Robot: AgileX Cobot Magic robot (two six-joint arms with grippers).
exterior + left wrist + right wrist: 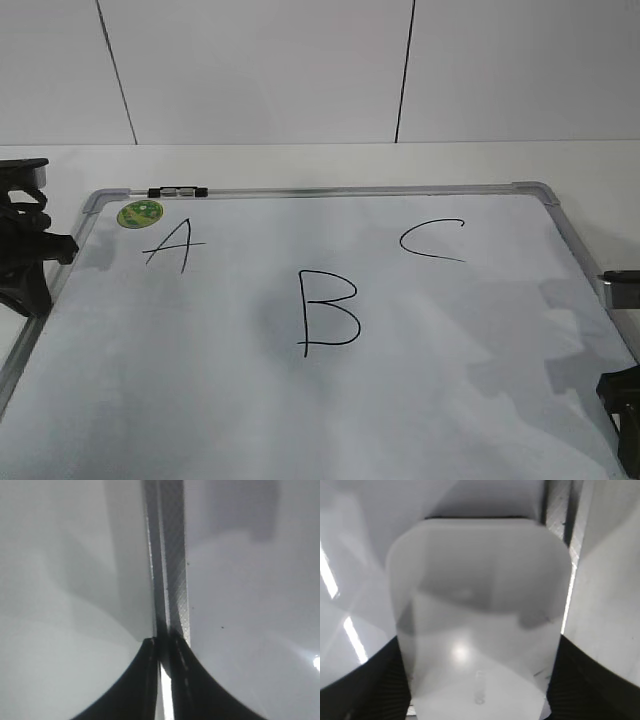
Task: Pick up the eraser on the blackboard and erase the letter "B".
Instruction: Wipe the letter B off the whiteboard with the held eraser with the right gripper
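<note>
The blackboard (200, 380) lies flat, a white board with a grey frame. The letter "B" (328, 310) is drawn in black at its middle. In the right wrist view the white eraser (480, 610) fills the space between my right gripper's (480, 650) two dark fingers, which touch both its sides, next to the board's frame (565, 525). In the exterior view my right gripper (622, 410) is at the board's right edge and the eraser is hidden. My left gripper (28, 285) is shut and empty over the board's left frame (172, 570).
A slanted "A" (170, 245) and a curved "C" (432, 240) flank the B. A round green sticker (140, 212) sits in the far left corner, with a black and white clip (178, 190) on the top frame. A white wall stands behind the table.
</note>
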